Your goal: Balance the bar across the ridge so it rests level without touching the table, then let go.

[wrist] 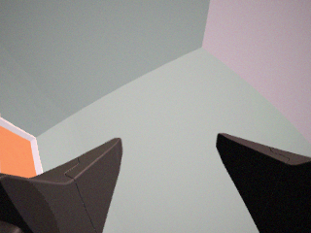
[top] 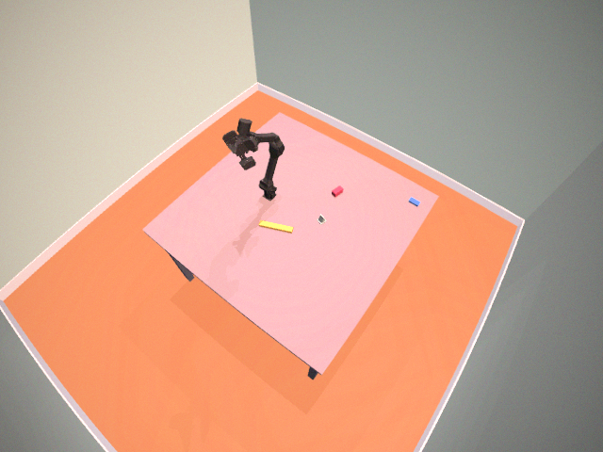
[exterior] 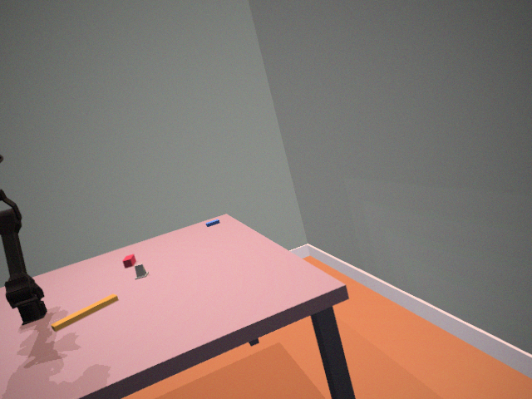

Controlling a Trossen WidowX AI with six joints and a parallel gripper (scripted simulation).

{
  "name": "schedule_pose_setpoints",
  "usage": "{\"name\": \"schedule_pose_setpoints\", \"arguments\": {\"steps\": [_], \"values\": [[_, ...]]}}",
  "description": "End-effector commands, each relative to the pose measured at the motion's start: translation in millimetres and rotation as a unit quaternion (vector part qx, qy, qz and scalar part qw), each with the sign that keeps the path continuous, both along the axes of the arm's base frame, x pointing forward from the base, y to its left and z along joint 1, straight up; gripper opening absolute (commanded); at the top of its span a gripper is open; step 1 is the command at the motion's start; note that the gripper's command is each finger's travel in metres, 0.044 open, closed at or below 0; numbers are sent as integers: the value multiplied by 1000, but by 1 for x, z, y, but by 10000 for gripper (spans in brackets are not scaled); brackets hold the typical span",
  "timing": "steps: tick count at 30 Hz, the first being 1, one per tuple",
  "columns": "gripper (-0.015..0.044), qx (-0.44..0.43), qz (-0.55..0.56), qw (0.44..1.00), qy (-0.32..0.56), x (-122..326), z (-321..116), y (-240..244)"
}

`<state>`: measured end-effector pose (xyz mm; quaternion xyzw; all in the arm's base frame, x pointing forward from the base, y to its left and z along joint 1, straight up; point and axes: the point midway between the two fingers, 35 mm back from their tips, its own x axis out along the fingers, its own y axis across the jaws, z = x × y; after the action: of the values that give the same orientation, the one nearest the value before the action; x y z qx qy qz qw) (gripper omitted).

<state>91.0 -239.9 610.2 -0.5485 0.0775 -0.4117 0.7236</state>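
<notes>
The yellow bar [top: 276, 226] [exterior: 85, 312] lies flat on the pink table, near the foot of the arm. The small grey ridge [top: 321, 219] [exterior: 140, 271] with a pale base stands apart from the bar, to its right in the top and exterior views. My gripper [wrist: 170, 142] is open, with nothing between its fingers. It is raised high and away from the bar and the ridge; its wrist view shows only walls, ceiling and a bit of floor. In the top view its fingers are too small to make out, and in the exterior view it is out of the frame.
A red block [top: 337, 191] [exterior: 129, 261] lies close behind the ridge. A blue block [top: 414, 201] [exterior: 212, 223] lies near the far corner of the table [top: 317, 301] [exterior: 240, 296]. The black arm [top: 270, 168] [exterior: 15, 258] stands on the table to the left of the ridge.
</notes>
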Motion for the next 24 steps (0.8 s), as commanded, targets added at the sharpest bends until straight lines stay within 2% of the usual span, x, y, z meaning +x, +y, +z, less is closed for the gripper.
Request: {"name": "schedule_pose_setpoints", "arguments": {"steps": [1,13,24], "values": [[315,60,-3,998,1,7,-32,-29],[315,254,-8,966,51,45,-154,-78],[315,409,-8,897,166,80,-278,-73]]}}
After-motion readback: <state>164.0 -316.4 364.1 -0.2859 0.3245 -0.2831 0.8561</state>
